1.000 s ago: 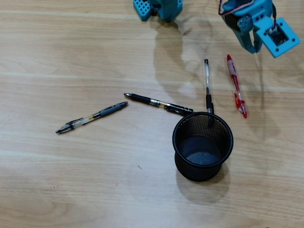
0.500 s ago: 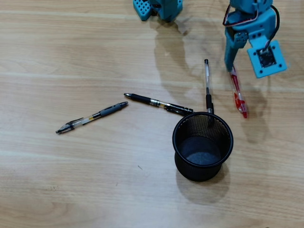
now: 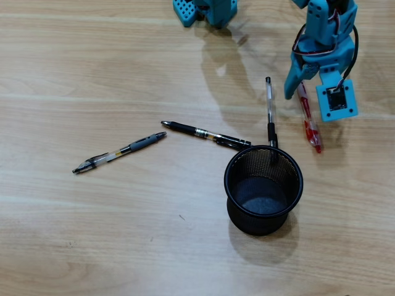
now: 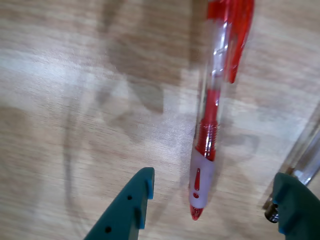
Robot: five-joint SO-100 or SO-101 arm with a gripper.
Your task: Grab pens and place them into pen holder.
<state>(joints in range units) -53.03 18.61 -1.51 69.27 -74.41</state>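
on the wooden table, the red-and-white pen lies between the released pincer fingers

Wooden table: pens, pen holder.

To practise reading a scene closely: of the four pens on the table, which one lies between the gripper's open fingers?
The red-and-white pen. In the wrist view it lies between the gripper fingers; overhead, the other three pens lie left of it, outside the jaws.
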